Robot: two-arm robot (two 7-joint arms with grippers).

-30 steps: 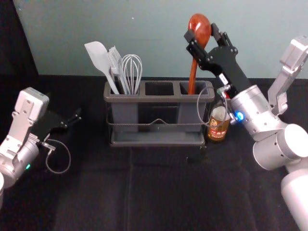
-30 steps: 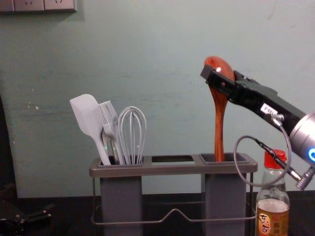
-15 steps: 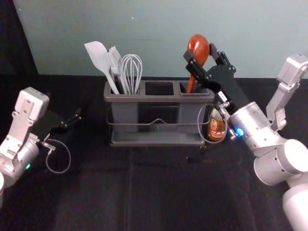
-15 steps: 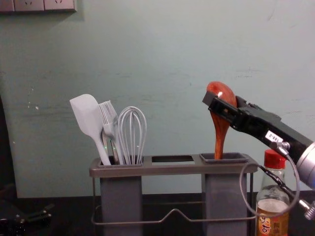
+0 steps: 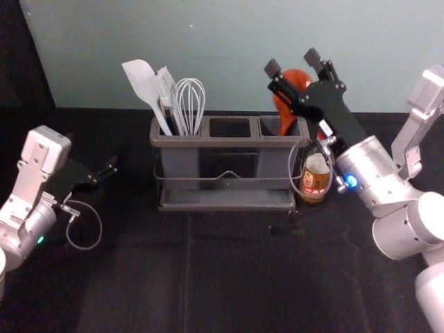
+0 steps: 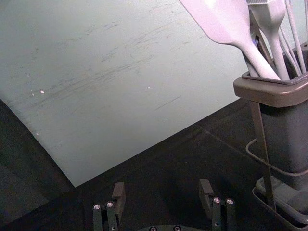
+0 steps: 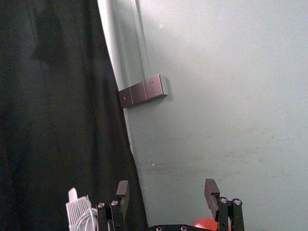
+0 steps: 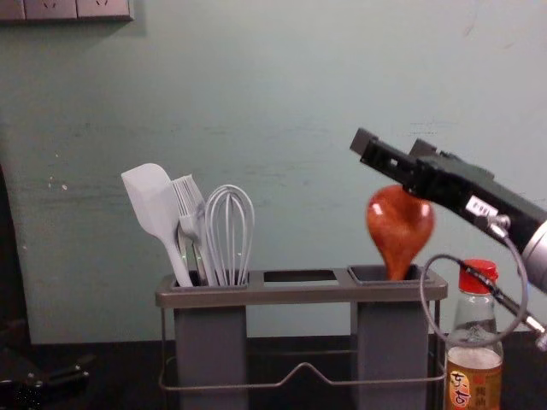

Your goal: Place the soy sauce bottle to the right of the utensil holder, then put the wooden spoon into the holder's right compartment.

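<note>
I judged only retreat remained: bottle [image 8: 474, 376] right of the holder [image 5: 229, 142], spoon [image 8: 400, 226] in its right compartment [image 8: 393, 350], right gripper [image 5: 292, 62] spread above it, left gripper [image 6: 161, 188] parked open, far left.

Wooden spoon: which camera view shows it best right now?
The chest view shows the wooden spoon best: nearly its whole bowl, narrowing down into the right compartment. In the head view, the right gripper covers part of the bowl. The right wrist view catches a small piece of it.

On the soy sauce bottle [image 8: 475, 321], the label [image 8: 480, 386] reads “东古”; an arm sticker [image 8: 481, 206] is illegible
</note>
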